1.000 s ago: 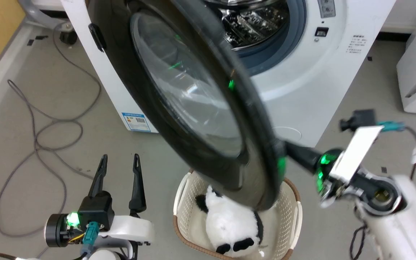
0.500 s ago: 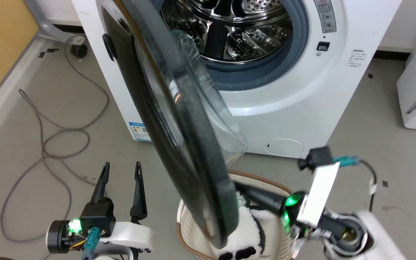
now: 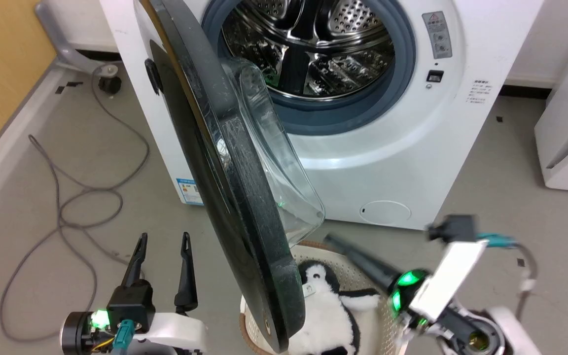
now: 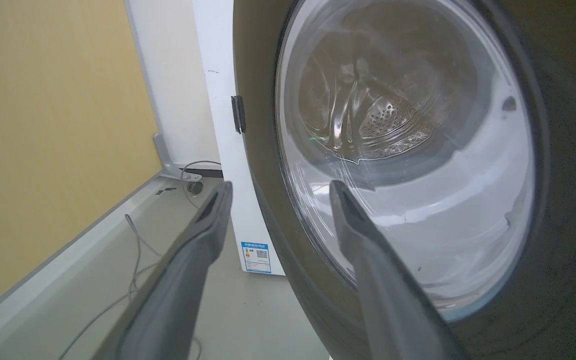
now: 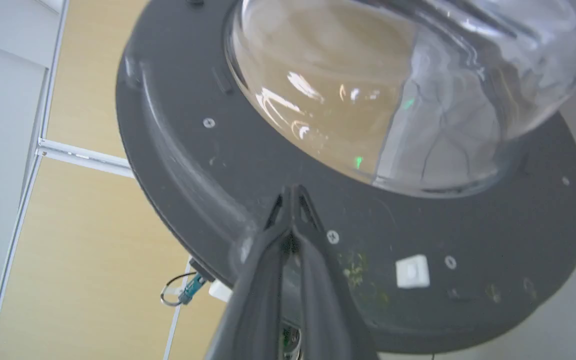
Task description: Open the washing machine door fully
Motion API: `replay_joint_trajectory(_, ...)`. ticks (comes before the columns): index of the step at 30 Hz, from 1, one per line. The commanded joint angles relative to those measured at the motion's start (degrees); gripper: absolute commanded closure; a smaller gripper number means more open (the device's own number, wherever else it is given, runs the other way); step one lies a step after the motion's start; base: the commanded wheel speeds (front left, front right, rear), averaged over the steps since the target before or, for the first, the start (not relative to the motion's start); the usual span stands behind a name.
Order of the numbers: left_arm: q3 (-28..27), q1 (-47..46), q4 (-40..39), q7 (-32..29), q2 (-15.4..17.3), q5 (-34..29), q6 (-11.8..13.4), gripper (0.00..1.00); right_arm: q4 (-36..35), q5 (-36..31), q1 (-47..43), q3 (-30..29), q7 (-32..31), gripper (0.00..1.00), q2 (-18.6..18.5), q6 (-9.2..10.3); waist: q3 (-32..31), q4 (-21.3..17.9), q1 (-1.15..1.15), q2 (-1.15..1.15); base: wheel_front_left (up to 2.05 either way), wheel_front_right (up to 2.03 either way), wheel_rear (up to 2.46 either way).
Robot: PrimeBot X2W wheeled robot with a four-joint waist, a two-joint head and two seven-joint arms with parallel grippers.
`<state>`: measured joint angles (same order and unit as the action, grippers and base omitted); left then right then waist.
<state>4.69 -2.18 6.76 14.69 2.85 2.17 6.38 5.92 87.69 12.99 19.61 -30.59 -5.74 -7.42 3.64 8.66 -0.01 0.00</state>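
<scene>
Door [image 3: 225,177] partway open: it stands out from the washer [image 3: 412,148] about edge-on to the head camera, hung on the washer's 9 o'clock side, with its free rim down at 6 o'clock over a basket [image 3: 313,249] holding a penguin toy [image 3: 323,305]. The drum [image 3: 313,49] at 12 o'clock is exposed, yet the door is only about square to the washer's front. I judge the task roughly half done, and the push has just ended, with the right claw drawing back from the door.

The right claw [image 3: 330,239] points in from 4 o'clock, jaws pressed together and holding nothing, tip aimed toward 10 o'clock at the door's inner side. In the right wrist view that tip lies over the grey inner face just below the glass bowl [image 5: 393,100]; whether it touches I cannot tell. The left claw [image 3: 163,239] hangs at 7 o'clock, jaws wide and empty, on the door's outer side.

Next move, as I read it: draw the right claw away from the door to the right and open it, leaving the door where it stands. The left claw looks to stand in the door's path and probably needs to draw clear before any wider swing.
</scene>
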Motion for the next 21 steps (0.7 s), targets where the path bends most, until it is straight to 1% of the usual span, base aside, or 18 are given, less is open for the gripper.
replay_joint_trajectory(1, -0.4, 0.9, 0.0, 0.3, 0.0, -0.2, -0.2, 0.00, -1.8, -2.0, -1.0, -1.3, 3.7, 1.00, -0.4, -0.07, -0.6, -0.3, 0.01, 0.00, 0.00, 0.00, 0.00)
replay_joint_trajectory(5, -0.7, 1.5, -0.4, 0.3, 0.0, -0.2, -0.3, 0.00, -5.2, -8.3, -1.6, -2.2, 13.7, 1.00, -2.2, -0.07, -1.7, -0.8, 0.01, 0.00, 0.00, 0.00, 0.00)
replay_joint_trajectory(8, -0.9, 2.0, -0.5, 0.3, 0.0, -0.3, -0.4, 0.00, -6.7, -14.8, -1.7, -1.6, 23.0, 1.00, -4.8, -0.07, -2.3, -1.3, 0.01, 0.00, 0.00, 0.00, 0.00)
replay_joint_trajectory(11, -1.2, 2.2, -0.8, 0.3, 0.0, -0.3, -0.5, 0.00, -6.5, -21.1, -1.8, -1.0, 33.5, 1.00, -7.5, -0.07, -2.7, -1.8, 0.01, 0.00, 0.00, 0.00, 0.00)
replay_joint_trajectory(13, -1.5, 2.4, -1.0, 0.3, 0.0, -0.4, -0.4, 0.00, -5.4, -26.8, -1.7, -0.5, 40.8, 1.00, -9.9, -0.07, -3.0, -2.2, 0.01, 0.00, 0.00, 0.00, 0.00)
replay_joint_trajectory(14, -1.7, 2.6, -1.0, 0.3, 0.0, -0.5, -0.5, 0.00, -4.6, -29.7, -1.7, -0.4, 43.2, 1.00, -10.8, -0.07, -3.1, -2.4, 0.01, 0.00, 0.00, 0.00, 0.00)
replay_joint_trajectory(17, -2.1, 2.9, -1.3, 0.3, 0.0, -0.6, -0.4, 0.00, -3.3, -37.6, -1.8, -3.4, 45.4, 1.00, -11.2, -0.07, -3.3, -3.1, 0.01, 0.00, 0.00, 0.00, 0.00)
replay_joint_trajectory(19, -2.3, 3.1, -1.5, 0.3, 0.0, -0.6, -0.5, 0.00, -4.8, -44.9, -2.2, -8.5, 45.5, 1.00, -9.6, -0.07, -3.4, -3.5, 0.01, 0.00, 0.00, 0.00, 0.00)
replay_joint_trajectory(21, -2.5, 3.2, -1.7, 0.3, 0.0, -0.7, -0.5, 0.00, -6.7, -53.2, -3.4, -12.4, 45.6, 1.00, -8.0, -0.07, -3.4, -3.8, 0.01, 0.00, 0.00, 0.00, 0.00)
